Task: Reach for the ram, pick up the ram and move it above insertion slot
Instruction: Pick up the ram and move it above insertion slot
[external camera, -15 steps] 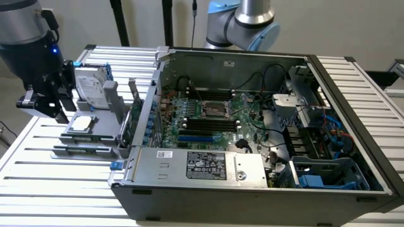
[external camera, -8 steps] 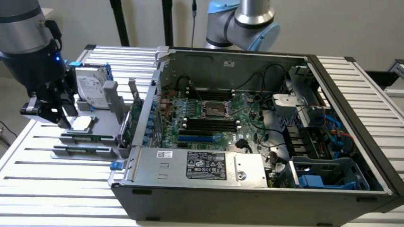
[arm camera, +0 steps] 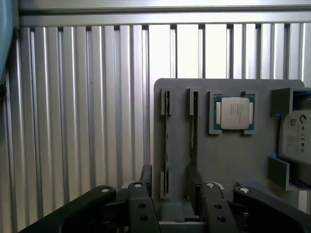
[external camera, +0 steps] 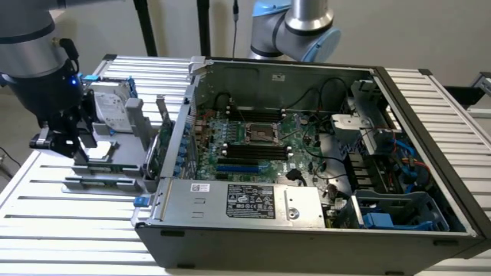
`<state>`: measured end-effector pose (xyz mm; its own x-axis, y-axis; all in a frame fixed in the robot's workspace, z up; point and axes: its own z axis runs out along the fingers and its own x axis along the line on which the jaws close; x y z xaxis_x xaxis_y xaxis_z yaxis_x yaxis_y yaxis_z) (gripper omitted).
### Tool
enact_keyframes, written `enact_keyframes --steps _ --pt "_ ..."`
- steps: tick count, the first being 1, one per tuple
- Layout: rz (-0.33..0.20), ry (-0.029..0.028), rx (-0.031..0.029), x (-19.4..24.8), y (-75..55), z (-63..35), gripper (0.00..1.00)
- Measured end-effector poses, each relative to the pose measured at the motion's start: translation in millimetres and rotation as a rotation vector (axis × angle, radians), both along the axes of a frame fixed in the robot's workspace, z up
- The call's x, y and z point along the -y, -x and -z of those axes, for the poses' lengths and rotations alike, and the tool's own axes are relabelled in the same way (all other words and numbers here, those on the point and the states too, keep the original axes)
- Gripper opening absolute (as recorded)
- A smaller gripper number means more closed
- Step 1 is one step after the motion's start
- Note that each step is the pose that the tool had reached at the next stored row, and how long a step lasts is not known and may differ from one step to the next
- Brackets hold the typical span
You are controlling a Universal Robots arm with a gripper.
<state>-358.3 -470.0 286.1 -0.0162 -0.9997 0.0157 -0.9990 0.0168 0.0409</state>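
In the wrist view you get the finger detail: gripper (arm camera: 170, 178) fingers (arm camera: 146, 175) are spread apart, gripping nothing, set either side of the ram (arm camera: 166, 141). It stands edge-on in the gray fixture (arm camera: 228, 160) slot farthest from the CPU (arm camera: 234, 112). A second stick (arm camera: 193, 126) sits in the neighbouring slot, with the hard drive (arm camera: 294, 136) past the CPU. The exterior view gives you the wider layout: gripper (external camera: 77, 150) low over the fixture (external camera: 100, 183), beside the open computer case (external camera: 307, 230) holding the motherboard (external camera: 253, 138).

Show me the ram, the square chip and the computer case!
ram (arm camera: 166, 141): wrist view, its thin edge.
chip (arm camera: 234, 112): wrist view, middle of its silver lid.
case (external camera: 307, 242): exterior view, its near wall.
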Motion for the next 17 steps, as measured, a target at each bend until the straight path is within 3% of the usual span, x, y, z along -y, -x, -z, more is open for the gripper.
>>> enact_keyframes --steps 17 --pt "-0.008 -0.0001 0.0001 1.5 -0.3 30.9 0.42"
